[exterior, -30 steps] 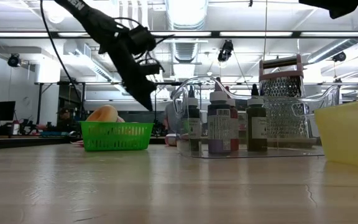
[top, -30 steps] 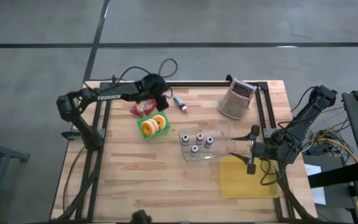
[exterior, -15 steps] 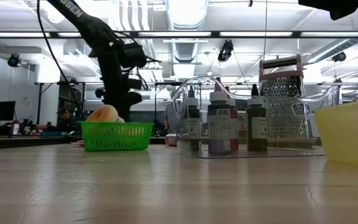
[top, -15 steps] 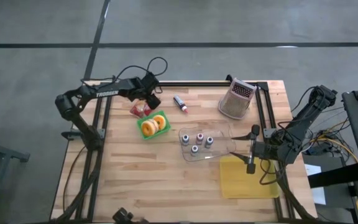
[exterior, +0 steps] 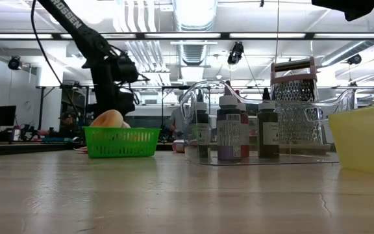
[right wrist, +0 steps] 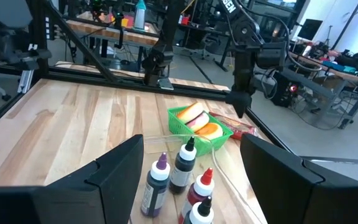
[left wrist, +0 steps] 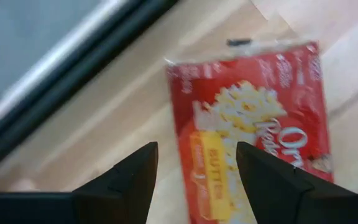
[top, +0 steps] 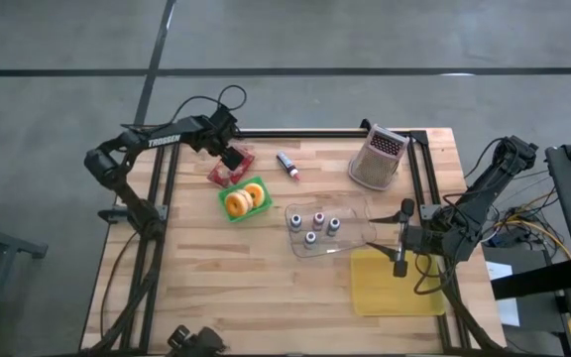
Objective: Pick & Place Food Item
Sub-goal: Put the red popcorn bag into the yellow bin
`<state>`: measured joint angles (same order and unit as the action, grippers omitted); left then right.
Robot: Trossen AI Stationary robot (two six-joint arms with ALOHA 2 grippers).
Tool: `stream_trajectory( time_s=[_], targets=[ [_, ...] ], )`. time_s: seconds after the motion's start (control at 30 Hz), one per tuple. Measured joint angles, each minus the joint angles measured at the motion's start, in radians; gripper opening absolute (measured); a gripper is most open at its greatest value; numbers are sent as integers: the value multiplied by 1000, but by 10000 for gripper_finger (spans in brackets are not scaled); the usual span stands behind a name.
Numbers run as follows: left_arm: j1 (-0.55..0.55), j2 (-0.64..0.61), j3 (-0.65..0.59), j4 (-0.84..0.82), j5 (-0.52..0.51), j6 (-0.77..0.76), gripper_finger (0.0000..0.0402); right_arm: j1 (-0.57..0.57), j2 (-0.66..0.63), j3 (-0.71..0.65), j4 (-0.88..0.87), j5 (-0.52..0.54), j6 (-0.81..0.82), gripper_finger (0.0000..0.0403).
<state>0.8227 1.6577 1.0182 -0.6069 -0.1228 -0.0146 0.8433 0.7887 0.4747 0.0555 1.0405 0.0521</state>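
One red popcorn packet (left wrist: pixel 253 124) is seen flat at the table's far left edge, just beside a green basket (top: pixel 245 199) of donuts. Bottles (top: pixel 312 226) in a clear tray and a grater (top: pixel 378 159) stand farther right. Directly above the packet, the left gripper (top: pixel 232 159) is held open. The right gripper (top: pixel 401 256), open too, is parked over a yellow bin (top: pixel 395 288).

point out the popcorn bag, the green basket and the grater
popcorn bag (left wrist: pixel 253 130), left wrist view, middle of its red front
green basket (top: pixel 228 188), high view, its left rim
grater (top: pixel 377 164), high view, its metal face
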Motion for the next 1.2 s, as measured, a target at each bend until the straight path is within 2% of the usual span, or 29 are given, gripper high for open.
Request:
stream_trajectory(
  time_s=[0.23, 0.6, 0.83, 0.93, 1.0, 1.2],
  targets=[
    [56, 19, -48, -6, 130, 10, 236, 0, 0, 0, 1, 0, 1, 262],
    [74, 67, -67, 7, 206, 18, 238, 0, -1, 0, 3, 0, 6, 258],
    [73, 85, -72, 9, 227, 8, 226, 1, -3, 0, 8, 0, 3, 258],
    [71, 108, -69, 9, 228, 6, 201, 1, -2, 6, 8, 1, 1, 258],
    [70, 115, -68, 10, 230, 11, 167, 1, -2, 8, 8, 3, -3, 258],
    [67, 90, -69, 27, 254, 72, 22, 1, -3, 10, 8, 8, -11, 257]
  ],
)
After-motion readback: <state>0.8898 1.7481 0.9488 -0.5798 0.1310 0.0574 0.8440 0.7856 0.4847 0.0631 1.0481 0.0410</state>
